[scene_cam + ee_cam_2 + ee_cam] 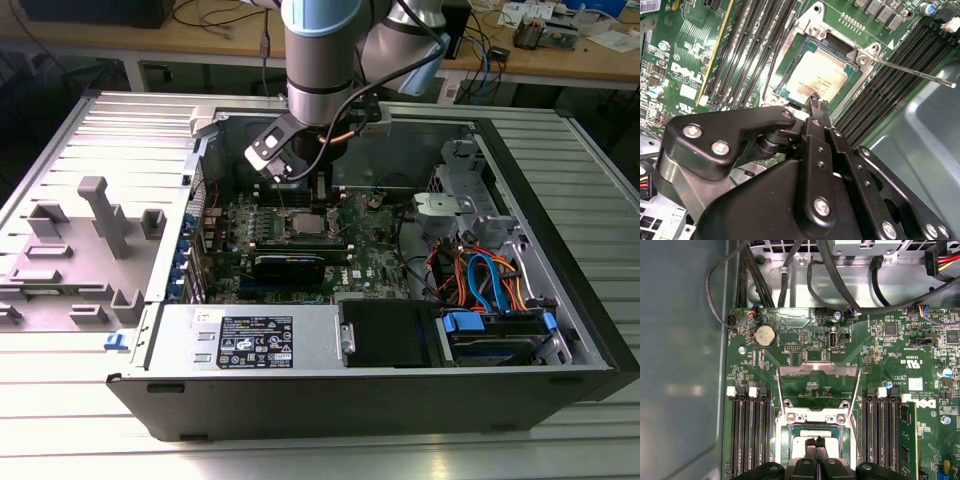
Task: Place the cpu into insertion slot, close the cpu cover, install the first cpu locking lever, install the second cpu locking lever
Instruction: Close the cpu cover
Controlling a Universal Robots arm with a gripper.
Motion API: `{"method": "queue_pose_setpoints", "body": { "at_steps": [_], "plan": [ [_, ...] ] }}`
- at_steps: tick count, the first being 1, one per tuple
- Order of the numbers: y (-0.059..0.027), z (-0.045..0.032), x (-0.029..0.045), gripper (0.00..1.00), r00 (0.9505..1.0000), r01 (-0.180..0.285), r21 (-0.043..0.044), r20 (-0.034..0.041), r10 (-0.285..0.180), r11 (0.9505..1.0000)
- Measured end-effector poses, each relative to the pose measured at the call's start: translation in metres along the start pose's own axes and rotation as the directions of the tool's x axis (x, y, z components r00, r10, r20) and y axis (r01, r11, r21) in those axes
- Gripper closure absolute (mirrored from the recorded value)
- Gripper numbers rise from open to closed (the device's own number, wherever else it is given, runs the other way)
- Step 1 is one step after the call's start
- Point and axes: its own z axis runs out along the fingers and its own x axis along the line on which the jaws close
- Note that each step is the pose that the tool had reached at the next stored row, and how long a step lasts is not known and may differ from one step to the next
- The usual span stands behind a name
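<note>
Behind the open computer case (300,400) runs a wooden workbench (605,62) strewn with cables (215,20). The case stands on a ribbed aluminium table (600,135); bright light glares off it before the case.

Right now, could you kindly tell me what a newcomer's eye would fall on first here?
The black gripper, fingers together, points its tips at the silver cpu lying in the insertion slot on the motherboard. The cpu cover stands open beside it, and a thin lever juts free.
</note>
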Motion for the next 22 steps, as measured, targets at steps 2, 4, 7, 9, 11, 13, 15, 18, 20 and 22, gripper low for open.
{"method": "queue_pose_setpoints", "body": {
  "at_steps": [2,4,7,9,11,13,15,18,20,22],
  "plan": [
    [0.0011,0.0001,0.0000,0.89,1.0000,0.000,0.0000,0.0000,0.000,1.0000],
    [0.0012,0.0000,0.0000,0.89,1.0000,0.000,-0.0001,0.0000,0.000,1.0000],
    [0.0013,-0.0012,0.0001,0.89,1.0000,0.000,-0.0001,-0.0001,0.000,1.0000],
    [0.0024,-0.0012,0.0000,0.89,1.0000,0.000,-0.0001,-0.0001,0.000,1.0000],
    [0.0063,-0.0010,0.0000,0.89,1.0000,0.000,0.0000,0.0000,0.000,1.0000],
    [0.0121,-0.0006,-0.0002,0.89,1.0000,0.000,0.0000,0.0000,0.000,1.0000],
    [0.0166,-0.0005,-0.0003,0.89,1.0000,0.000,0.0001,0.0001,0.000,1.0000],
    [0.0174,-0.0058,-0.0001,0.89,1.0000,0.000,0.0003,0.0000,0.000,1.0000],
    [0.0179,-0.0094,0.0000,0.89,1.0000,0.000,0.0006,0.0000,0.000,1.0000],
    [0.0185,-0.0132,0.0002,0.89,1.0000,0.000,0.0016,-0.0001,0.000,1.0000]
  ]
}}
